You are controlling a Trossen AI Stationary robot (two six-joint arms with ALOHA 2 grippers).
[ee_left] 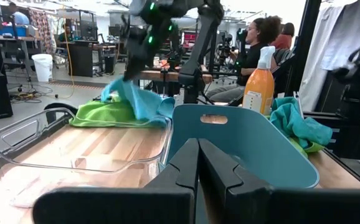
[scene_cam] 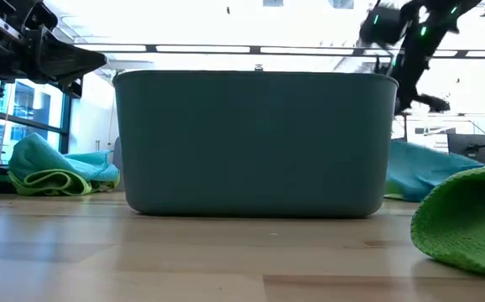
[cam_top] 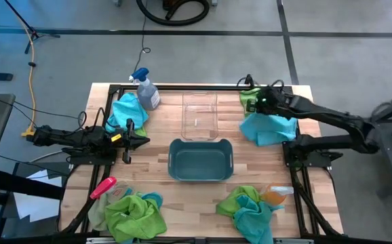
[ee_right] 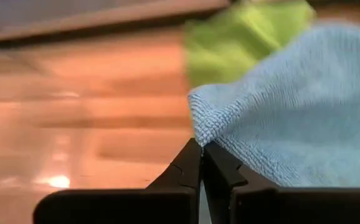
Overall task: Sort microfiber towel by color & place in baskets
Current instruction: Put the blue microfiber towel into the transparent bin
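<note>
My right gripper [cam_top: 259, 106] is at the table's far right, shut on a turquoise microfiber towel [cam_top: 270, 127]. That towel trails down from the gripper onto the wood beside a lime green towel [cam_top: 248, 97]. The clear basket [cam_top: 199, 116] stands at the far middle, with the dark teal basket [cam_top: 201, 160] nearer in front of it. My left gripper [cam_top: 142, 140] waits shut to the left of the teal basket, next to another turquoise towel [cam_top: 127, 112]. Mixed green and turquoise towels lie heaped at the near left [cam_top: 133, 214] and near right [cam_top: 249, 207]. My right gripper pinches the turquoise towel by a corner of its hemmed edge [ee_right: 206, 132] between the two fingertips; one layer or several, I cannot tell. The fingers slant down from above. The cloth hangs slack below them [ee_left: 141, 99], and its lower part lies on the table [cam_top: 272, 133].
A spray bottle [cam_top: 145, 89] with a blue trigger stands at the far left. A clear spray bottle with a pink trigger is near the left heap, an orange bottle [cam_top: 276, 196] by the right heap. Bare wood shows between the baskets and the near heaps. People sit beyond the table.
</note>
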